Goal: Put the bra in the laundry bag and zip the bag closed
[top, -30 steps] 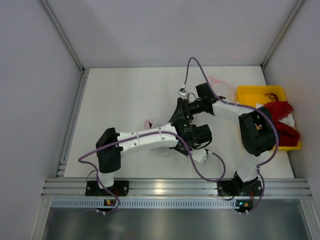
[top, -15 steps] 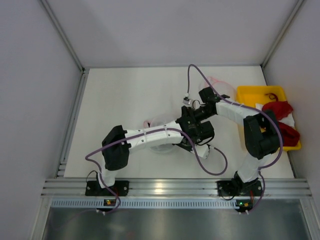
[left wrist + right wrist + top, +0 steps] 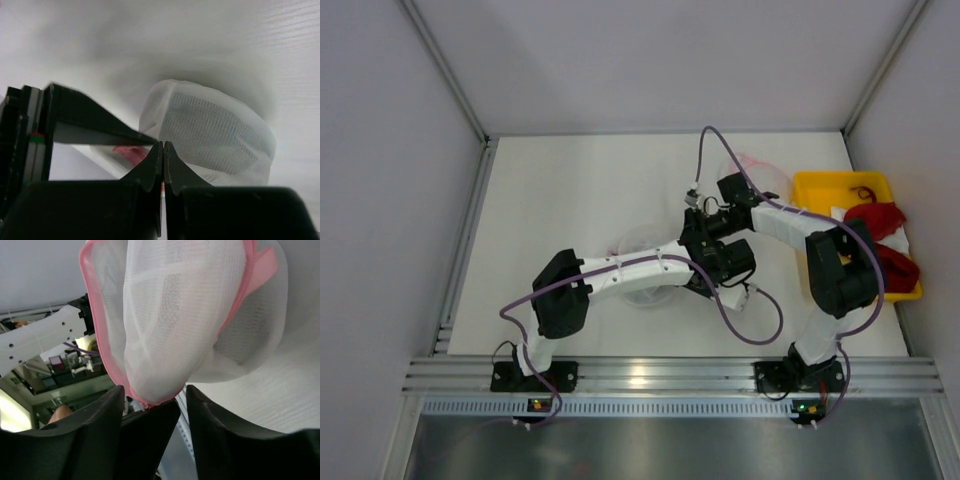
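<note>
Left end effector was clenched, its two fingertips pressed flat together. A scrap of the pink zip trim showed just behind the tips, but whether it was pinched between them could not be told. Beyond the tips bulged the laundry bag, a white mesh pouch over the pale desk.

The right end effector stood with its fingers apart, and a rounded fold of the same bag, edged in pink, filled the gap between them. The mesh lay close to both fingers, yet it could not be told whether they were pressing it. In the right wrist view the pouch hung puffed out and close to the lens.

Greyish patches showed through the mesh, but the bra could not be made out with any certainty.

From above, both arms met near the middle of the desk and partly hid the held bag. Its translucent round pouch lay under the left forearm, and another pink-rimmed pouch sat just beside a yellow tray at the right edge. Red garments were heaped in that tray.
</note>
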`<action>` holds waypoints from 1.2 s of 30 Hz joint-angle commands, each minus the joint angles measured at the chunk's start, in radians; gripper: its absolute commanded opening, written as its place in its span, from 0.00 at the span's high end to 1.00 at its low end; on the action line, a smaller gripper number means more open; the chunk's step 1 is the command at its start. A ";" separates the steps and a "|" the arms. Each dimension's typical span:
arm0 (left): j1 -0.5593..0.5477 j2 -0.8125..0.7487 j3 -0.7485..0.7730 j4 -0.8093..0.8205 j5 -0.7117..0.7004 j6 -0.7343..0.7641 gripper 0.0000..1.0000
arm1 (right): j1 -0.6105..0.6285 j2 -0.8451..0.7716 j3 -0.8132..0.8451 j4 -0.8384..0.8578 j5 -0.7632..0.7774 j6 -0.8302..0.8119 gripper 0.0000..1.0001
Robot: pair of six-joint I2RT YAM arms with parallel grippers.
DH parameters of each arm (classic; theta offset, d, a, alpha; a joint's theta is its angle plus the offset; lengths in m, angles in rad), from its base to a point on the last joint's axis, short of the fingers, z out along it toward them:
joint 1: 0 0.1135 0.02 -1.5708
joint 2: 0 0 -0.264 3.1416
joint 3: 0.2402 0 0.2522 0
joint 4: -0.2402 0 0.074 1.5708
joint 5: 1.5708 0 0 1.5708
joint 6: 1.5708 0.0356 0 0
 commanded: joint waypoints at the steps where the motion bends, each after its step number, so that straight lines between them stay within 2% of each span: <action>1: 0.003 0.003 0.040 0.028 -0.021 -0.015 1.00 | 0.032 0.010 0.010 0.133 -0.027 0.083 0.55; 2: 0.003 0.003 0.040 0.027 -0.021 -0.017 1.00 | 0.035 0.011 0.012 0.142 -0.026 0.088 0.62; 3: 0.003 0.000 0.035 0.028 -0.018 -0.023 1.00 | 0.035 0.013 0.018 0.144 -0.021 0.091 0.78; 4: 0.003 -0.003 0.032 0.027 -0.013 -0.026 1.00 | 0.035 0.013 0.023 0.142 -0.018 0.089 0.84; 5: 0.003 -0.011 0.029 0.028 -0.004 -0.031 1.00 | 0.035 0.014 0.027 0.141 -0.014 0.088 0.96; 6: 0.003 -0.014 0.018 0.027 0.001 -0.032 1.00 | 0.032 0.017 0.033 0.141 -0.006 0.088 1.00; 16: -0.052 -0.104 -0.081 0.022 0.039 -0.075 1.00 | 0.024 0.074 0.139 0.124 0.011 0.049 1.00; 27: -0.159 -0.226 -0.219 0.022 0.005 -0.121 1.00 | 0.024 0.178 0.303 0.024 0.036 -0.102 1.00; 34: -0.168 -0.230 -0.244 0.025 -0.067 -0.132 1.00 | 0.027 0.172 0.323 0.032 0.031 -0.101 1.00; 36: -0.149 -0.203 -0.221 0.033 -0.088 -0.138 1.00 | 0.024 0.162 0.343 -0.018 0.034 -0.116 0.65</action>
